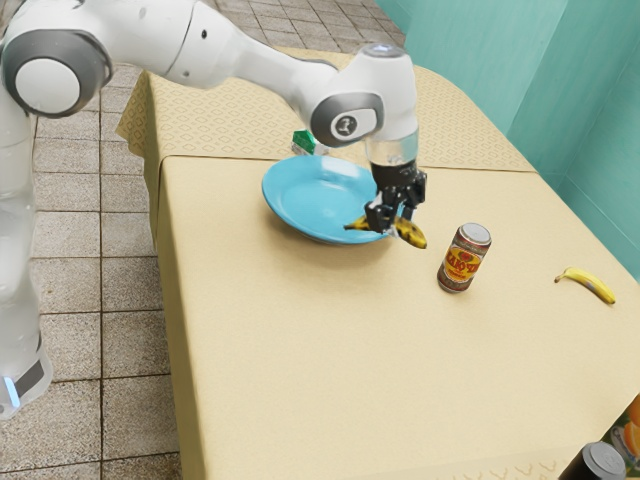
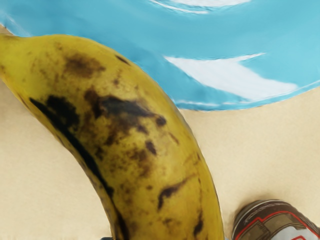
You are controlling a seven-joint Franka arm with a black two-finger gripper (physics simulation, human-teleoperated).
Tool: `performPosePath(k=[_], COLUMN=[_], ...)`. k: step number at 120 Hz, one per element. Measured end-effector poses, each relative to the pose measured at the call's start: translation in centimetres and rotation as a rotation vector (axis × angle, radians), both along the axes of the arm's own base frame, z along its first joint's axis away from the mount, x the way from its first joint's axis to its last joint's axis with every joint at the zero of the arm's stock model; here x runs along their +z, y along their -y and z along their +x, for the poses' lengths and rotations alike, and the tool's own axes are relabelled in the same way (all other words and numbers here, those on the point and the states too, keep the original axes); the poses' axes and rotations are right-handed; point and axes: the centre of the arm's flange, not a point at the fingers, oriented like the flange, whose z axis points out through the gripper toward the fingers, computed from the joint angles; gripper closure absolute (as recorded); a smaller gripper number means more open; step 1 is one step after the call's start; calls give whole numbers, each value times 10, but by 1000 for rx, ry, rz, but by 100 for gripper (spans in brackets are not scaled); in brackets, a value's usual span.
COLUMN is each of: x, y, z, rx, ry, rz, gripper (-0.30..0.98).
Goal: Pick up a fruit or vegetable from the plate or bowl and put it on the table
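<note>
Over the near rim of the blue plate, my gripper (image 1: 393,222) is shut on a spotted banana (image 1: 411,234), which sticks out on both sides of the fingers. In the wrist view the same banana (image 2: 135,130) looms large, its skin yellow with dark brown patches, and the blue plate (image 2: 240,95) lies beyond it. The blue plate (image 1: 315,200) in the exterior view stands on the table (image 1: 300,340), partly covered by the hand. The fingers hide the banana's middle.
A can (image 1: 465,258) stands close to the hand, toward the exterior view's right. Farther right lies a clean yellow banana (image 1: 588,284). A small green item (image 1: 304,142) is behind the plate. A dark can (image 1: 594,464) stands at the lower right corner.
</note>
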Motion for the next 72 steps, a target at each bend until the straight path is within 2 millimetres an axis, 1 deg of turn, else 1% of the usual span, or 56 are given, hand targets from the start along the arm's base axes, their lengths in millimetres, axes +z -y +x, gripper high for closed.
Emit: performPosePath(k=[6,12,23,29,37,39,45,51,56,61,65,67,72], x=[0,-3,-4,-8,-14,-15,-14,-11,-9,-7,2,17,66], y=[18,29,31,33,44,49,62,71,73,69,63,60,50], z=[1,2,3,5,6,6,6,4,2,-2,-7,-11,-21], rx=[-25,-36,-31,-28,-40,-45,-62,-73,-73,-64,-54,-48,-37], ry=[2,-1,-2,-3,-3,-1,7,18,24,27,33,41,61], rz=[-2,-5,-8,-11,-14,-15,-16,-18,-20,-20,-21,-23,-29], gripper=[50,50,50,50,51,48,34,24,18,13,10,9,7])
